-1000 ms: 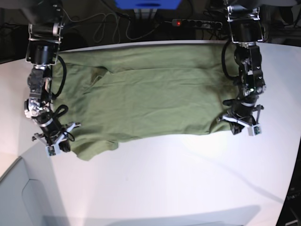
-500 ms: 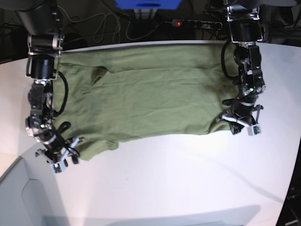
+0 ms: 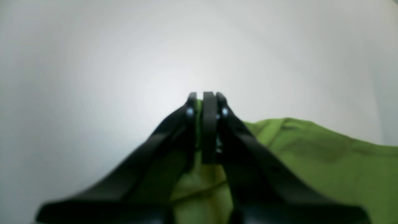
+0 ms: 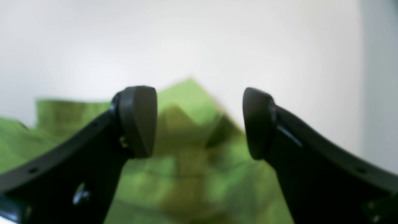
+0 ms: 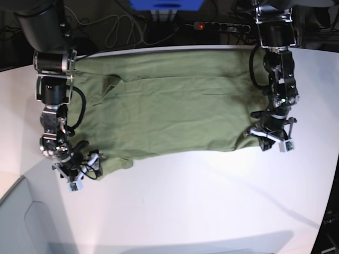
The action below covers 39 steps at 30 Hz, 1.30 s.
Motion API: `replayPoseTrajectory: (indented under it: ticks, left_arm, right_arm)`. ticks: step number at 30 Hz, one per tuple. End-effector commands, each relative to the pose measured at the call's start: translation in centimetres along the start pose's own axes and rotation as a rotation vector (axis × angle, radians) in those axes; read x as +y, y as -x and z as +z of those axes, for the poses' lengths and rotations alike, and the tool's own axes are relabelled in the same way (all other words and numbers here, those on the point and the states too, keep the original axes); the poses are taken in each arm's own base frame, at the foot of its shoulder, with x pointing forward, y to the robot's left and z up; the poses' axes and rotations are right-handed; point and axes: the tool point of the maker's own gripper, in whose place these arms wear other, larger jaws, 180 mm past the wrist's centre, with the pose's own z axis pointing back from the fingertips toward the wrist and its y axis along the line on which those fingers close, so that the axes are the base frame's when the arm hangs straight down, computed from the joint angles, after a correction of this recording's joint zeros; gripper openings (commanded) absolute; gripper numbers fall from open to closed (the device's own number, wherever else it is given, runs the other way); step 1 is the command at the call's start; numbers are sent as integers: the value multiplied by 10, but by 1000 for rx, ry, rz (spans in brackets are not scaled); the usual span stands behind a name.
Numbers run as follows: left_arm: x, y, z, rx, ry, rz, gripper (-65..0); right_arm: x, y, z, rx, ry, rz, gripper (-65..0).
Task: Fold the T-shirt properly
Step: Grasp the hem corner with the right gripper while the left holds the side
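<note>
The olive-green T-shirt point(image 5: 169, 111) lies spread flat on the white table point(image 5: 201, 206), slightly wrinkled. At its near right corner my left gripper point(image 5: 267, 142) is shut on the T-shirt; in the left wrist view a strip of the T-shirt point(image 3: 326, 155) shows between the fingertips of the left gripper point(image 3: 206, 99). My right gripper point(image 5: 85, 170) stands open at the shirt's near left corner. In the right wrist view the right gripper point(image 4: 199, 123) has its pads wide apart over a raised fold of the T-shirt point(image 4: 186, 102), with nothing gripped.
A black power strip point(image 5: 222, 25) with a red light and loose cables point(image 5: 116, 26) lie behind the table's far edge, beside a blue object point(image 5: 167, 4). A grey panel point(image 5: 26, 222) sits at the near left corner. Bare white tabletop fills the front.
My right gripper has opened and slid toward the near right, reaching the shirt's near left corner. The left gripper and its corner of cloth have not moved.
</note>
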Motion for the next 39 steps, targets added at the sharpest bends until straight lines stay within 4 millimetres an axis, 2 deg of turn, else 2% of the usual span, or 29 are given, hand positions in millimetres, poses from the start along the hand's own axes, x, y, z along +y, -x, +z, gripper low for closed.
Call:
replayPoseTrajectory:
  ticks: [1,4,10,11,23,25,31,37,39]
  left_arm:
    - [0,-20,0,-56,4,-9,-650]
    - [1,-19,0,-55,2,-8,-650]
    - [2,-18,0,-55,1,-7,-650]
    - [2,-18,0,-55,1,-7,-650]
    - [0,-18,2,-56,4,-11,-650]
    - [0,-17,3,-55,5,-13,-650]
    - [-3,-18,8,-63,12,-21,-650]
    - [-7,-20,16,-78,23,-34,-650]
    - [-8,-18,20,-78,26,-39,-650]
  right_arm:
    - [-9,-30,2,-76,16,1,-239]
    - [-9,-26,1,-73,14,-6,-303]
    - [-10,-26,1,-79,16,-6,-615]
    - [-10,-26,2,-80,16,-7,-650]
    - [-13,-23,5,-82,23,-7,-650]
    - [-16,-27,14,-101,36,24,-650]
    - [-6,-41,35,-180,43,95,-650]
    - [6,-34,52,-208,40,139,-650]
    - [3,-35,61,-224,54,149,-650]
